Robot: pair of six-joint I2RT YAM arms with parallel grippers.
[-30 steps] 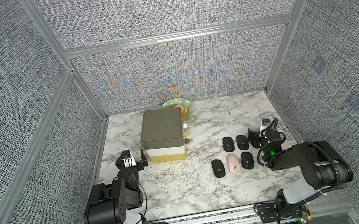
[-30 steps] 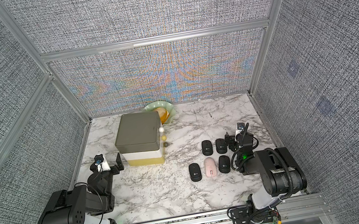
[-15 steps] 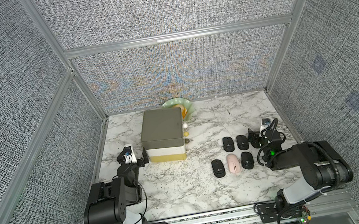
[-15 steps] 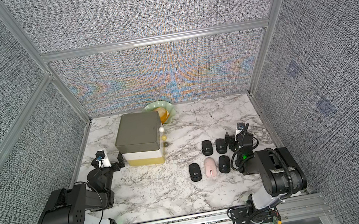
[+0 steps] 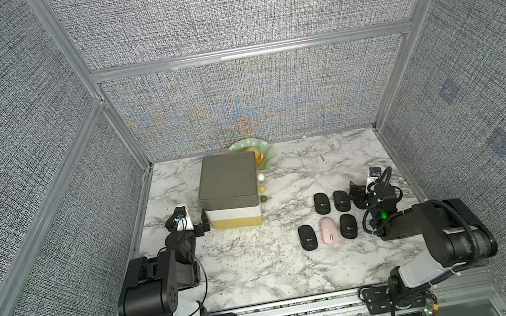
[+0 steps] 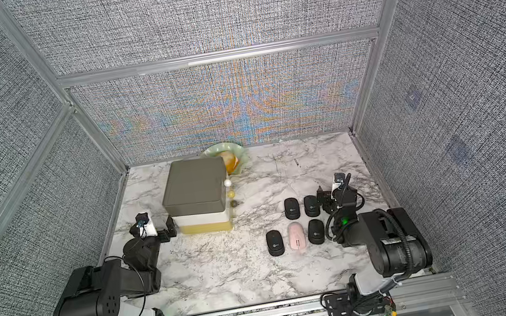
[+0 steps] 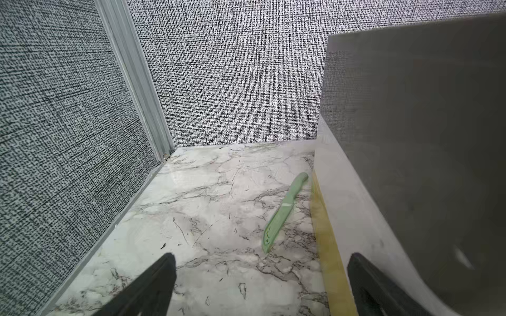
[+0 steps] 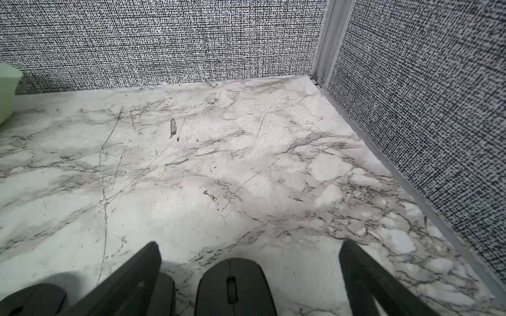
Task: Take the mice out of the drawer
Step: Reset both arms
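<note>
**Mice out on the marble, drawers flush, both tools spread wide**

The drawer unit (image 5: 228,187) stands toward the back of the marble surface (image 5: 263,272): a grey tier on top, a white one under it, a yellow one at the bottom. All three sit flush, so nothing inside them shows. Three round knobs (image 5: 262,189), white, yellow and olive, line the side that faces the mice. Behind the unit, against the back wall, a pale green plate (image 5: 243,142) holds something orange-yellow (image 6: 231,161), half hidden by the grey tier.

Six mice lie on the surface on the right arm's side, well apart from the unit. Two black mice (image 5: 321,203) (image 5: 342,200) lie side by side in a back row. In front of them is a pink mouse (image 5: 329,230) (image 6: 296,236) between two more black mice (image 5: 307,237) (image 5: 348,226).

The right tool (image 5: 359,196) sits just beside the back row, its fingers (image 8: 361,270) spread wide and gripping nothing. In the right wrist view a black mouse (image 8: 235,287) lies between those fingers with a gap on either side, and two more dark mice lie next to it. It is the sixth, besides the five counted from above.

The left tool (image 7: 261,255) is open too and empty, one finger just beside the unit's wall. A green knife (image 7: 284,210) lies flat just beside the yellow tier.
</note>
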